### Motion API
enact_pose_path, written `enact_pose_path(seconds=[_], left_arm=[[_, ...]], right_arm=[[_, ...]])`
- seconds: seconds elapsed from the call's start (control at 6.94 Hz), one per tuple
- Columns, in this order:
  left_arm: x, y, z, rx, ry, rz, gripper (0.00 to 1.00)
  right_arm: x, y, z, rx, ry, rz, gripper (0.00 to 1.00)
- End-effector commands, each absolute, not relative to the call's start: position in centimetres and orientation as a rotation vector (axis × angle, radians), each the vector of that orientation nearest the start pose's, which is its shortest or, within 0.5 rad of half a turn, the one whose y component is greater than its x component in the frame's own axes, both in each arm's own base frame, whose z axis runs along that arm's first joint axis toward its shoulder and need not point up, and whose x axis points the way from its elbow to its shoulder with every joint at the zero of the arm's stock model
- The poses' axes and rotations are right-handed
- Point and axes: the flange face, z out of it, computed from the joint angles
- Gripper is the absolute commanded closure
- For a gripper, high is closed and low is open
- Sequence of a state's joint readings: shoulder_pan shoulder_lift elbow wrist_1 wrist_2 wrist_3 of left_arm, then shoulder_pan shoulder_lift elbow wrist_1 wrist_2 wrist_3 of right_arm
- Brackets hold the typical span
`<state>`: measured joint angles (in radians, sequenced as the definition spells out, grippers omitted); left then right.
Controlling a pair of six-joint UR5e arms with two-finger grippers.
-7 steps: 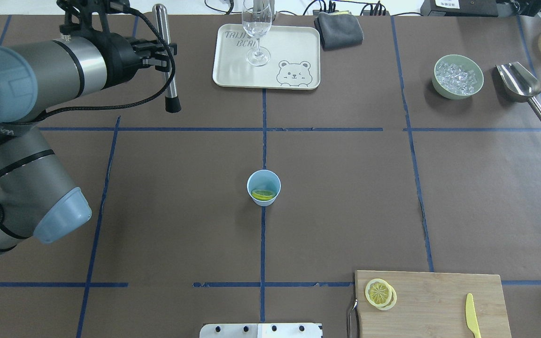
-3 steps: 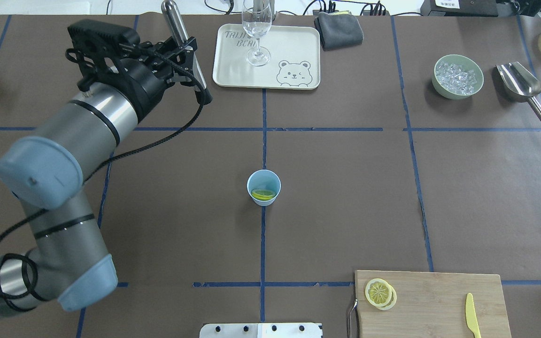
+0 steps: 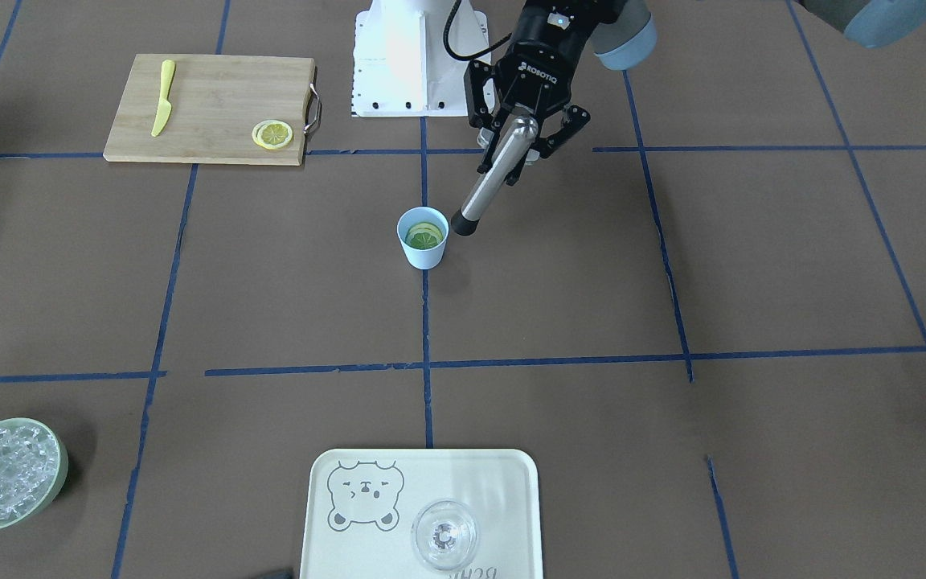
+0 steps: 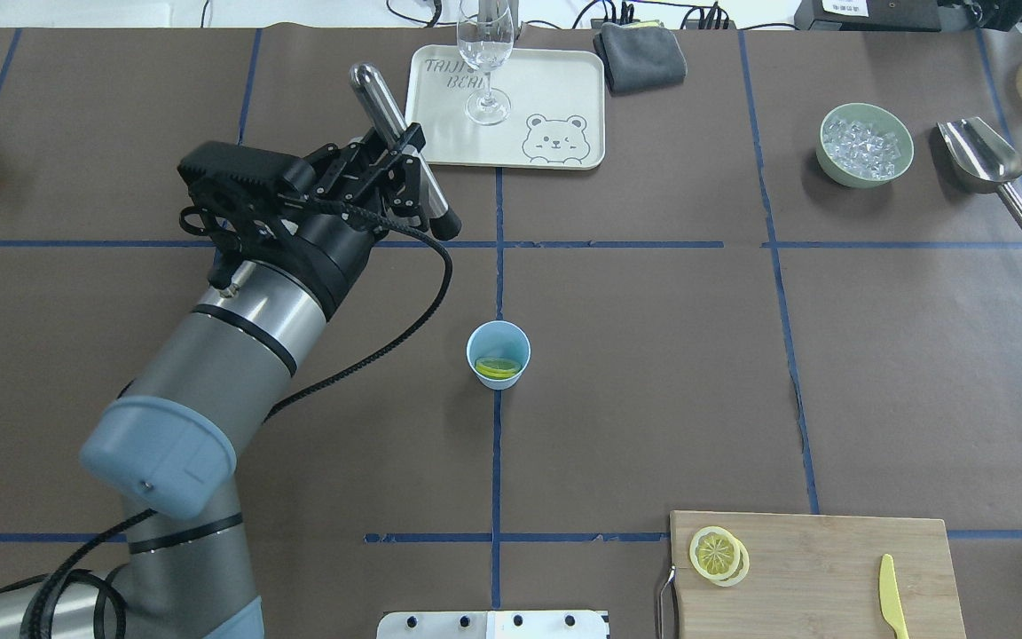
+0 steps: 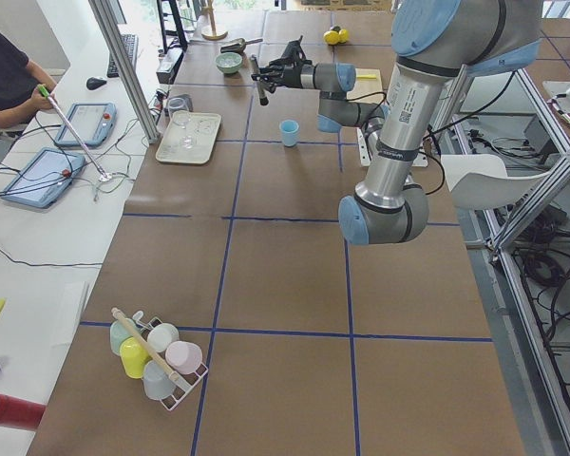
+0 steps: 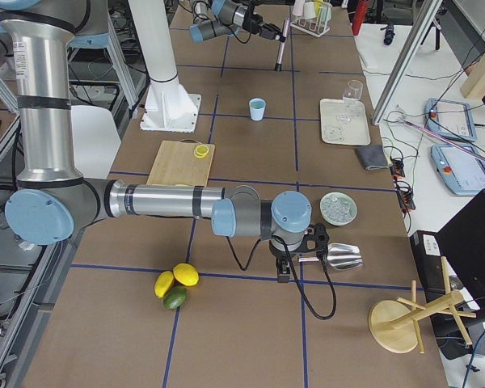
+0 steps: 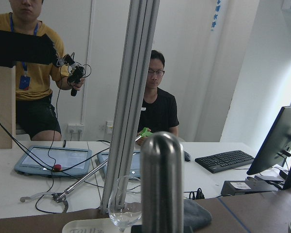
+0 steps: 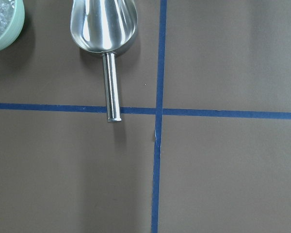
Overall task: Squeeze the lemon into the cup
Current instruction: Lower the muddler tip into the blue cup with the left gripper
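the left gripper (image 4: 406,164) is clamping a tilted steel muddler (image 4: 378,93); the cup (image 4: 498,342), holding the lemon (image 4: 498,367), is standing right of it, nearer the robot; the right gripper (image 6: 283,271) is hovering beside the scoop (image 6: 343,257), wide open.

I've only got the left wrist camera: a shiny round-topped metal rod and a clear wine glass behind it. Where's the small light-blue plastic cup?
Observer: The small light-blue plastic cup stands mid-table. The black tip of the steel rod is on the cup's side towards the robot's left, not inside it.
Operator: Is the left claw holding the rod?
Observer: Yes, the left claw is shut on it, and the rod tilts down toward the cup.
Operator: Anything in the cup?
Observer: Yes, thin round lemon slices lie inside it.
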<state>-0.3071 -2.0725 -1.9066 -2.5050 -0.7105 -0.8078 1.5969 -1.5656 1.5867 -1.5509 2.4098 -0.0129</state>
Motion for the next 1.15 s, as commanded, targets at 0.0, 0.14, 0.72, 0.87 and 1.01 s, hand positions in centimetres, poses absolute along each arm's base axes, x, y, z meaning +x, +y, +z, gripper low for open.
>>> enact_pose_path(seconds=[0.0, 0.14, 0.72, 0.87, 1.01], left_arm=[[46.7, -31.9, 13.6, 1.363, 0.998, -0.368, 1.0], [48.4, -30.6, 13.9, 1.373, 0.96, -0.351, 1.0], [53.3, -31.2, 14.2, 1.381, 0.912, -0.303, 1.0], [53.6, -31.2, 14.7, 1.38, 0.908, -0.3, 1.0], [54.2, -31.3, 15.4, 1.379, 0.894, -0.292, 1.0]], right_arm=[[7.2, -49.5, 64.0, 0.056, -0.85, -0.001, 0.0], [7.2, -49.4, 63.9, 0.057, -0.856, 0.0, 0.0], [7.4, -48.9, 64.0, 0.056, -0.863, 0.006, 0.0], [7.4, -49.0, 63.9, 0.059, -0.862, 0.004, 0.0], [7.4, -49.0, 63.9, 0.059, -0.862, 0.004, 0.0]])
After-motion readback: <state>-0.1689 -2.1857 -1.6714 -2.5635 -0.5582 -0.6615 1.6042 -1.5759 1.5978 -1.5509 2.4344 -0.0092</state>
